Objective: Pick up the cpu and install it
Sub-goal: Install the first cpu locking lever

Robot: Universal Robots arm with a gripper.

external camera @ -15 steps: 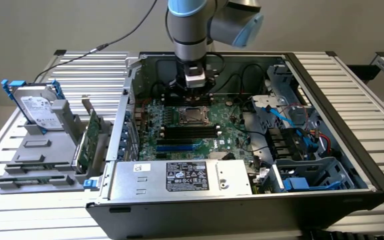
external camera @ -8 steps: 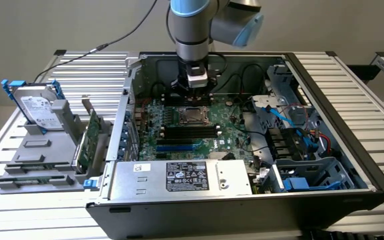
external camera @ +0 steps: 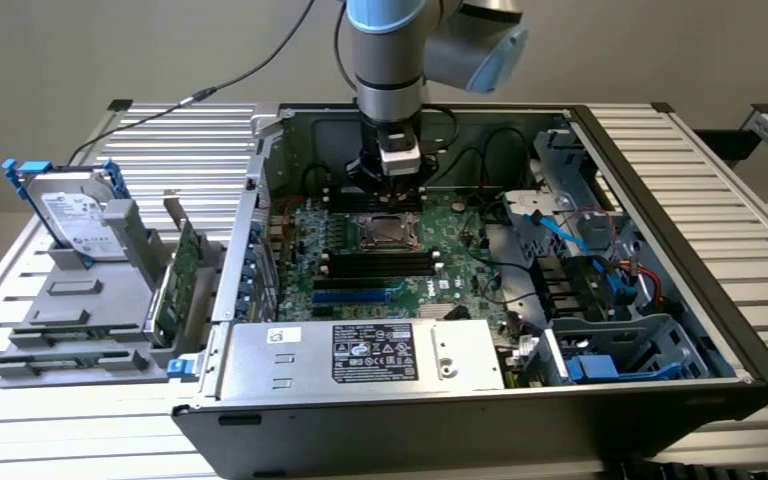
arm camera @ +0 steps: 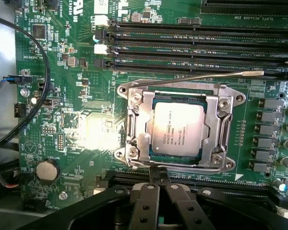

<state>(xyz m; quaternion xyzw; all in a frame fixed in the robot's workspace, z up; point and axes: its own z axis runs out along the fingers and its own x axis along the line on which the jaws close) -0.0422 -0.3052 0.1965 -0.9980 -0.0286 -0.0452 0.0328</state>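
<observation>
The cpu [arm camera: 176, 128], a flat silver square chip, lies in its motherboard socket with the metal load frame [arm camera: 137, 125] around it. A thin latch lever [arm camera: 216, 75] runs along the far side of the socket. My gripper [arm camera: 159, 176] is shut with nothing between its fingers, its tips just off the socket's edge and apart from the chip. In the exterior view the gripper [external camera: 391, 198] hangs inside the open computer case, just above and behind the socket and cpu [external camera: 375, 232].
A hard drive in a blue frame [external camera: 71, 208] and a green circuit card [external camera: 184, 268] stand in a grey holder [external camera: 77, 320] at the exterior view's left. The power supply [external camera: 371, 355], case walls, memory slots [arm camera: 201, 43] and a black cable [arm camera: 41, 86] surround the socket.
</observation>
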